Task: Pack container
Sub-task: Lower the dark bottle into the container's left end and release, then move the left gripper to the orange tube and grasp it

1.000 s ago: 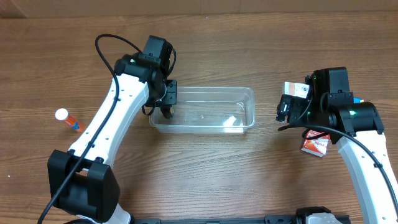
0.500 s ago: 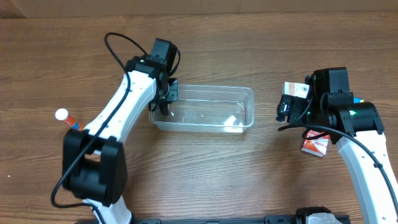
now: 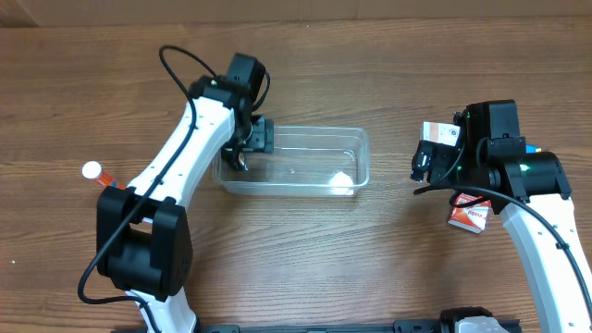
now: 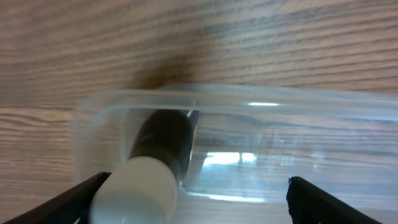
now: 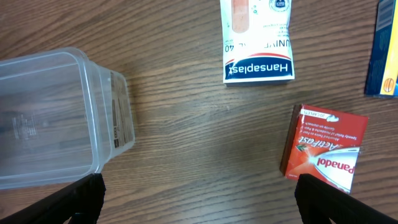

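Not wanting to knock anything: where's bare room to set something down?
Bare table lies in front of the container, and also between the container and the Hansaplast box. It is crowded on the right, around that box and the Panadol box.

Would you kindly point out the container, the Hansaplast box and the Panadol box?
container [image 5: 109, 124]: right wrist view, end wall
Hansaplast box [image 5: 257, 40]: right wrist view, printed face
Panadol box [image 5: 326, 152]: right wrist view, red face

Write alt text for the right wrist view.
Clear container at left on a wooden table, a white Hansaplast box above centre and a red Panadol box at right. The open fingers show as dark tips at the bottom corners.
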Robot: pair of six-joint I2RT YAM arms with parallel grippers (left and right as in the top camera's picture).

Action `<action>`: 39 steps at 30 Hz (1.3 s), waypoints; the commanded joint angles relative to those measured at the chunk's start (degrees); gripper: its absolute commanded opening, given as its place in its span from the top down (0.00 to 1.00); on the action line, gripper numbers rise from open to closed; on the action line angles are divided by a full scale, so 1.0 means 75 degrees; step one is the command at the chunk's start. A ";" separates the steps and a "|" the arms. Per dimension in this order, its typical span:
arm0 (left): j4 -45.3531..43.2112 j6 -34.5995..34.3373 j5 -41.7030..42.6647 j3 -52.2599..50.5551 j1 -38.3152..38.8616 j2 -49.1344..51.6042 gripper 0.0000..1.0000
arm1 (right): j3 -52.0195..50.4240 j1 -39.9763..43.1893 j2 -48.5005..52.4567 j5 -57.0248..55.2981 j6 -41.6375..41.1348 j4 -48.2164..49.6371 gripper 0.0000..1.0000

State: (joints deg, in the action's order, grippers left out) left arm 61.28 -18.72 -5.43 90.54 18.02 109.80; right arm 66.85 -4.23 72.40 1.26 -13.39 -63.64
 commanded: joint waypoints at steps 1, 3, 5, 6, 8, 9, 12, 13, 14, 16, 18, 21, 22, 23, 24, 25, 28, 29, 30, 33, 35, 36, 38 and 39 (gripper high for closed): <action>0.0766 -0.0017 -0.0070 0.1580 0.0003 -0.0012 0.08 | 0.0245 -0.0026 -0.0006 -0.0050 0.0038 0.0029 0.00; 0.1358 -0.0020 -0.0076 0.2404 0.0000 -0.0012 0.07 | 0.0242 -0.0026 -0.0006 -0.0050 0.0038 0.0032 0.00; 0.1886 -0.0023 -0.0149 0.3133 -0.0015 -0.0015 0.05 | 0.0239 -0.0026 -0.0006 -0.0050 0.0038 0.0029 0.00; 0.2136 -0.0032 -0.0169 0.3491 -0.0055 -0.0015 0.02 | 0.0239 -0.0026 -0.0006 -0.0050 0.0038 0.0029 0.00; 0.2704 -0.0361 -0.0341 0.4234 -0.0239 -0.0073 0.00 | 0.0239 -0.0026 -0.0006 -0.0050 0.0041 0.0029 0.00; 0.2932 -0.0501 -0.0434 0.4532 -0.0396 -0.0163 0.00 | 0.0239 -0.0026 -0.0006 -0.0050 0.0041 0.0020 0.00; 0.3235 -0.0702 -0.0478 0.4806 -0.1052 -0.0734 0.00 | 0.0239 -0.0026 -0.0006 -0.0052 0.0041 0.0006 0.00; 0.3404 -0.0705 -0.0478 0.4791 -0.1443 -0.1093 0.00 | 0.0239 -0.0026 -0.0006 -0.0085 0.0041 0.0006 0.00; 0.3570 -0.0705 -0.0478 0.4785 -0.1740 -0.1346 0.00 | 0.0239 -0.0026 -0.0006 -0.0119 0.0041 0.0006 0.00; 0.3853 -0.0667 -0.0478 0.4695 -0.2299 -0.1833 0.00 | 0.0239 -0.0026 -0.0006 -0.0163 0.0041 0.0012 0.00; 0.3952 -0.0522 -0.0472 0.4368 -0.2900 -0.2436 0.00 | 0.0239 -0.0026 -0.0006 -0.0166 0.0038 0.0012 0.00; 0.3637 -0.0475 -0.0347 0.3348 -0.3818 -0.3360 0.00 | 0.0239 -0.0026 -0.0006 -0.0163 0.0038 0.0012 0.00; 0.3468 -0.0475 -0.0195 0.2958 -0.4083 -0.3573 0.00 | 0.0239 -0.0026 -0.0006 -0.0163 0.0038 0.0009 0.00; 0.3220 -0.0484 -0.0044 0.2407 -0.4433 -0.3800 0.00 | 0.0239 -0.0026 -0.0006 -0.0163 0.0038 0.0009 0.00; 0.3034 -0.0481 0.0023 0.1996 -0.4704 -0.3923 0.00 | 0.0239 -0.0026 -0.0006 -0.0163 0.0038 0.0006 0.00; 0.2838 -0.0478 0.0119 0.1582 -0.4975 -0.3990 0.00 | 0.0239 -0.0026 -0.0006 -0.0163 0.0038 0.0006 0.00; 0.1976 -0.0265 0.0737 0.0414 -0.5904 -0.3774 0.00 | 0.0239 -0.0026 -0.0006 -0.0160 0.0035 0.0009 0.00; 0.1763 -0.0207 0.0909 0.0195 -0.6085 -0.3596 0.00 | 0.0239 -0.0026 -0.0006 -0.0160 0.0035 0.0009 0.00; 0.1577 -0.0125 0.0962 0.0000 -0.6204 -0.3328 0.00 | 0.0239 -0.0026 -0.0006 -0.0163 0.0038 0.0009 0.00; 0.1501 -0.0131 0.0927 -0.0114 -0.6271 -0.2308 0.00 | 0.0239 -0.0026 -0.0006 -0.0163 0.0035 0.0003 0.00; 0.1422 -0.0131 0.0927 -0.0114 -0.6271 -0.1629 0.00 | 0.0239 -0.0026 -0.0006 -0.0163 0.0038 0.0003 0.00; 0.1396 -0.0137 0.0968 -0.0114 -0.6271 -0.1099 0.00 | 0.0239 -0.0026 -0.0006 -0.0163 0.0038 0.0003 0.00; 0.1373 -0.0134 0.0994 -0.0114 -0.6271 -0.0554 0.00 | 0.0239 -0.0026 -0.0006 -0.0163 0.0038 -0.0017 0.00; 0.1311 -0.0131 0.0982 -0.0114 -0.6269 -0.0306 0.00 | 0.0239 -0.0026 -0.0006 -0.0160 0.0035 -0.0020 0.00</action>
State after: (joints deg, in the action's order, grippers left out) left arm 71.70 -20.84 0.97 89.71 -28.93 102.37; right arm 66.89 -4.21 72.40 0.62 -13.41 -63.92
